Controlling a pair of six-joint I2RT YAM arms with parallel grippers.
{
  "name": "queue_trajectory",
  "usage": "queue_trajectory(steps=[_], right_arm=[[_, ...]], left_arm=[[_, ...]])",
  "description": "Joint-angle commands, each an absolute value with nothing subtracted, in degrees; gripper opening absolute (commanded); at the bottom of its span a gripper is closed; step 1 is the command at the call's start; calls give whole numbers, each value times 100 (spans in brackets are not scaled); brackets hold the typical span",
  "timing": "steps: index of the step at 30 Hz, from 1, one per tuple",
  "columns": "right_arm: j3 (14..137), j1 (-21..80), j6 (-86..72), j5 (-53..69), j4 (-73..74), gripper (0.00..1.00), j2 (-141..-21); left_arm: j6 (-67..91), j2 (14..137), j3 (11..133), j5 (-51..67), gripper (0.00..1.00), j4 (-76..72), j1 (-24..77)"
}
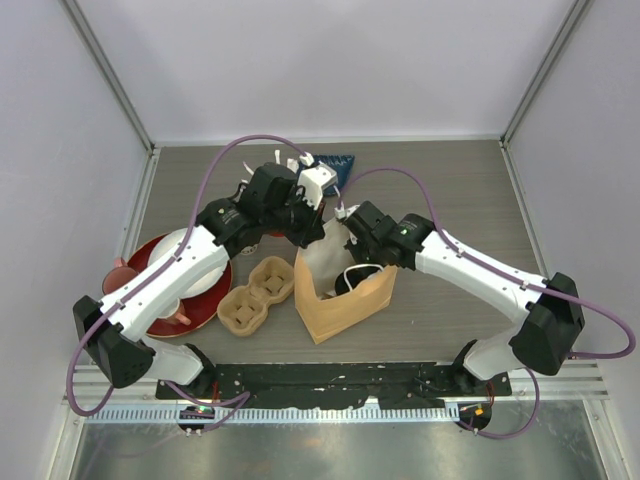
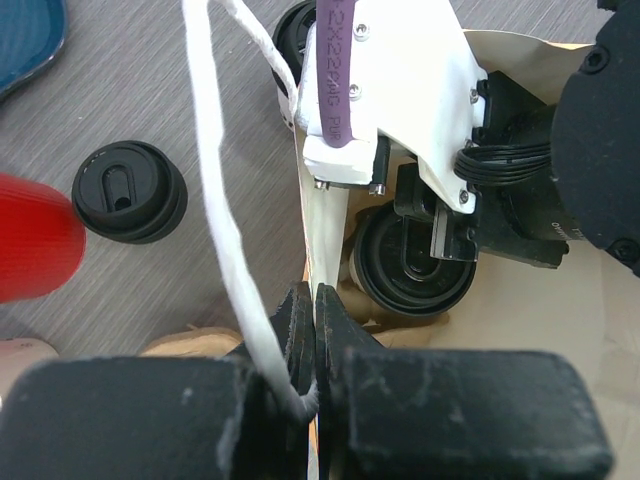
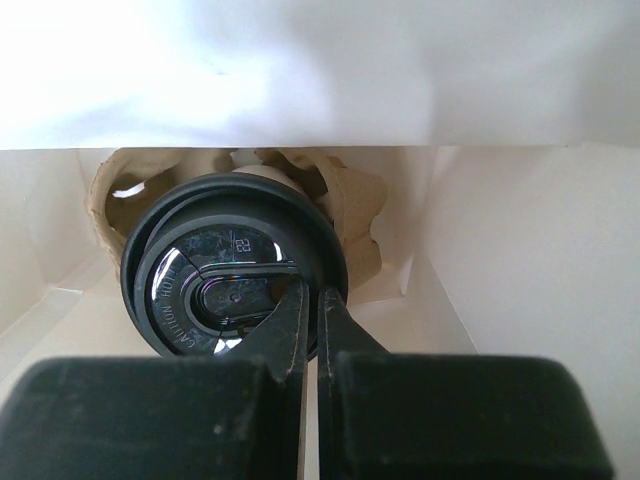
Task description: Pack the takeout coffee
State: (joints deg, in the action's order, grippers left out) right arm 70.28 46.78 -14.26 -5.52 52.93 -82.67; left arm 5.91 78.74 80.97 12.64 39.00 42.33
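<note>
Grey wood-grain tabletop point(image 1: 460, 200), boxed in on three sides by plain white wall panels: back panel point(image 1: 330, 60), left panel point(image 1: 50, 150) and right panel point(image 1: 605, 150), joined at the far corners by slanting aluminium frame posts point(image 1: 112, 75). Lit softly and evenly from above (shadows on the wood faint and blurred at the edges). Along the near edge, a ribbed metal rail point(image 1: 590, 378), then a white slotted strip point(image 1: 330, 412), then a dull grey metal sheet point(image 1: 330, 450) across the bottom of the overhead view.
</note>
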Motion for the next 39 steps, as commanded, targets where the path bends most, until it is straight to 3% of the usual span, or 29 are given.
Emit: queue_trajectory(steps=[1, 15, 21, 39], right_arm=[[6890, 4649, -1942, -992, 6117, 1, -8332], [7216, 4658, -2259, -1687, 6294, 1, -7823], [7356, 5115, -1591, -1424, 5915, 1, -7725], [7225, 4703, -2259, -2435, 6451, 1, -7550]], left_arm=[[352, 7462, 8262, 1371, 0, 3805, 4254], [-351, 7497, 8464, 1468, 0, 4526, 4333], [-334, 7593, 8517, 1538, 0, 4597, 4368], [-659, 7444, 8394, 1354, 0, 4746, 4456]])
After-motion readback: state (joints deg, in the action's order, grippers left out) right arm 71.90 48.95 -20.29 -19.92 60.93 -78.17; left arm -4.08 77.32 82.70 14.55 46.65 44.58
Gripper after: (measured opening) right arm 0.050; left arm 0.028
